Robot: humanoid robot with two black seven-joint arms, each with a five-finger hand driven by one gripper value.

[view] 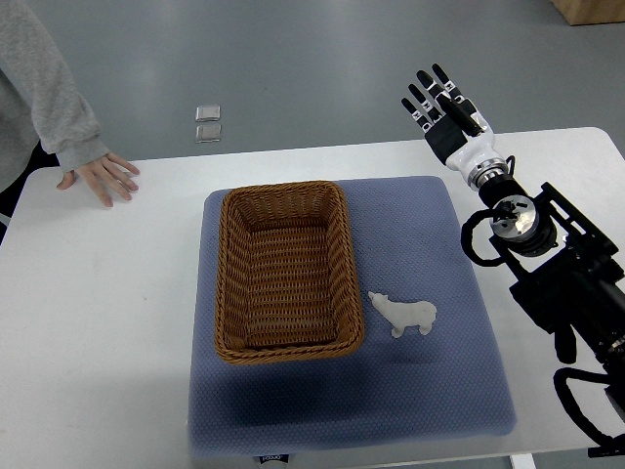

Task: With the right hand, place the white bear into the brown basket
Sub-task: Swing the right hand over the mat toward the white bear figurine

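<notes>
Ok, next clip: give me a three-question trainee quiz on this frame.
1. True or false: the white bear already lies inside the brown basket.
2. What does the bear rest on?
3. The right hand is: A) gripping the bear, B) raised beyond the table's far edge with fingers spread, C) inside the basket.

Key: 1 false; 2 the blue mat, just right of the basket; 3 B.

Open blue padded mat (430,244) between small white toy bear (405,315) and upper-right black-and-white robot hand (441,103); brown woven wicker basket (283,272) just left.
</notes>
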